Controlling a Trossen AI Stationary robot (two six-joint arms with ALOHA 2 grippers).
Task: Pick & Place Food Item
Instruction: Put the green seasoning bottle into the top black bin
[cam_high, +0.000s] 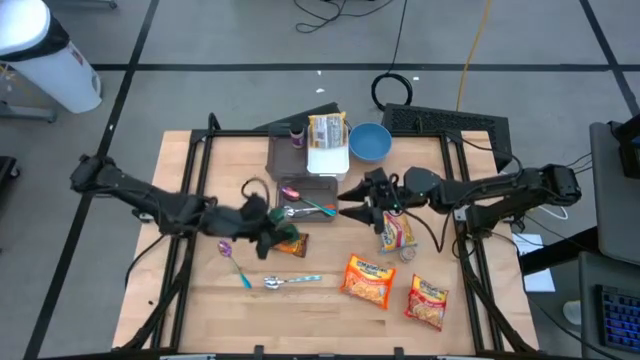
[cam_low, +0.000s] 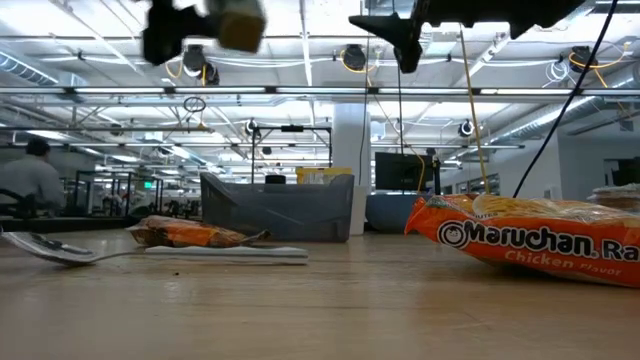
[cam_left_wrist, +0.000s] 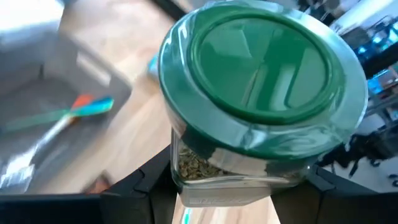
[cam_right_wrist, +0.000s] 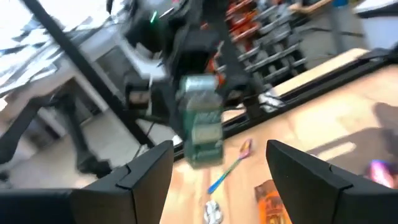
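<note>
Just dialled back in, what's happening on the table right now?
The left gripper is closed on a clear glass spice jar with a green lid, holding it in the air above the wooden table, near the grey plastic bin that has utensils in it. The right gripper is open and holding nothing, hovering beside the bin and facing the jar. Two orange ramen packets lie on the table untouched.

Wooden table (cam_high: 200, 300), ramen packets (cam_high: 368, 280), spoons (cam_high: 290, 282), gray bin (cam_high: 305, 188), blue bowl (cam_high: 369, 142)
</note>
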